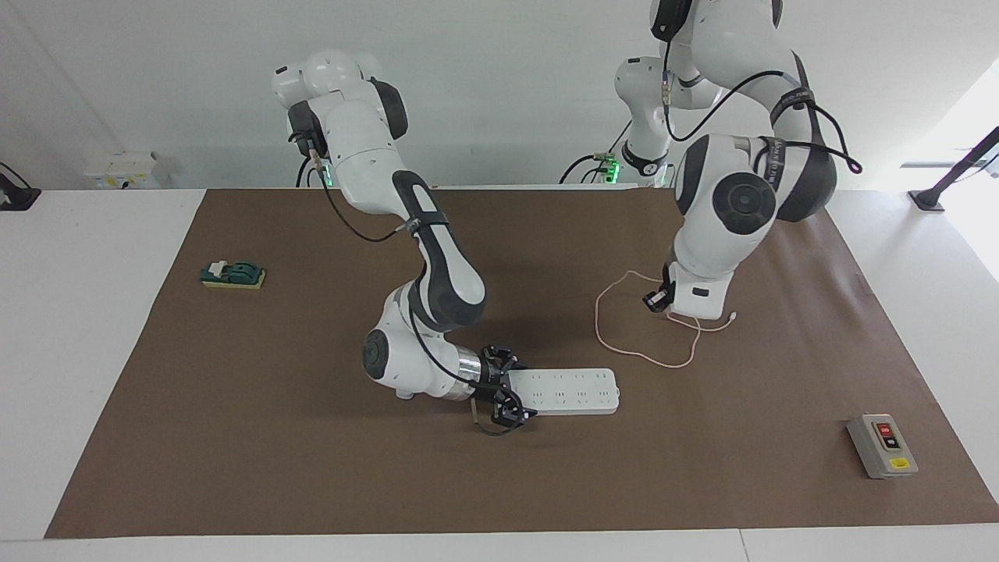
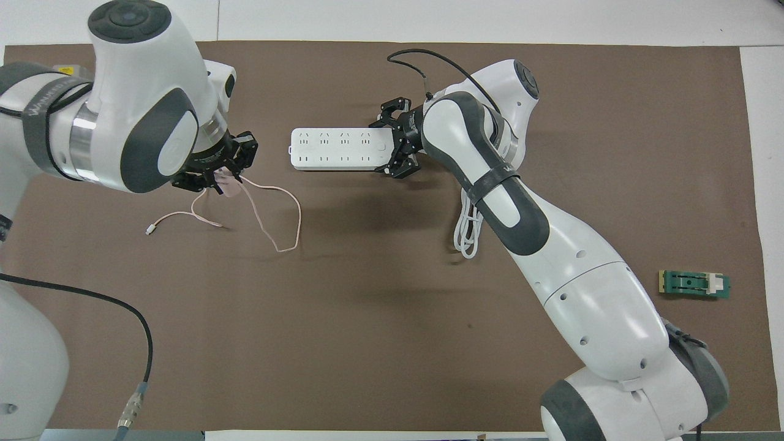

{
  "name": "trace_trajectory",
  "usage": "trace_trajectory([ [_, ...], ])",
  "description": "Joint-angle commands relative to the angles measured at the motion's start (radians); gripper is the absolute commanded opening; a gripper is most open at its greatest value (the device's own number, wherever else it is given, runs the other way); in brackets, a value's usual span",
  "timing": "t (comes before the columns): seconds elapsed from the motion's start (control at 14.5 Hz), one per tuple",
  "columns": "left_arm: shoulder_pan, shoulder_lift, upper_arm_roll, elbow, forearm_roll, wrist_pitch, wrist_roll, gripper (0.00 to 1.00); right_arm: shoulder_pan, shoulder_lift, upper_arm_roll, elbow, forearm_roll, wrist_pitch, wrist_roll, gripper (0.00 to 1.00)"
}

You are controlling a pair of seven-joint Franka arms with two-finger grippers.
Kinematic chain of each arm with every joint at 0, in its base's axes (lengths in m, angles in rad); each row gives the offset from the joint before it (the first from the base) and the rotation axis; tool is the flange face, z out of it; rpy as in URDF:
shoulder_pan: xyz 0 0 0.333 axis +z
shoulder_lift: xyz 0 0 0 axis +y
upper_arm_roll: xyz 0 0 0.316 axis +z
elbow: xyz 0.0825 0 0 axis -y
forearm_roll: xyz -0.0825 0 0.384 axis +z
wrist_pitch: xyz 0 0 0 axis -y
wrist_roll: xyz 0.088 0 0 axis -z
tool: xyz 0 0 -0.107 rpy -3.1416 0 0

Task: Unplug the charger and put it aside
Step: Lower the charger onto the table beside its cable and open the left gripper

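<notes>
Charger [image 2: 228,184], gripped in left hand [image 2: 215,182], should descend gently beside power strip [image 2: 334,149], which has open right hand [image 2: 397,147] at its end.

White rounded arms [image 1: 437,257], dark grey joints, black cables, black pincers.

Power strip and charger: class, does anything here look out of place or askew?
Nothing looks damaged or spilled. The charger is out of the power strip, held by the left gripper, its cable in loose loops on the mat. The right gripper is open at the strip's end.
</notes>
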Motion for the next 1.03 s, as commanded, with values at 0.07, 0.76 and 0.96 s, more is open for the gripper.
trace_trajectory([
  [0.07,0.109,-0.033,-0.012,-0.170,-0.017,0.170,0.198,0.00,-0.008,-0.117,-0.046,-0.104,0.006,-0.057,0.001,1.00],
  [0.76,0.356,-0.031,-0.013,-0.203,-0.034,0.162,0.446,1.00,-0.028,-0.342,-0.243,-0.173,-0.187,-0.472,-0.149,1.00],
  [0.96,0.359,-0.040,-0.010,-0.044,-0.031,-0.004,0.441,1.00,-0.042,-0.402,-0.246,-0.173,-0.340,-0.540,-0.325,1.00],
])
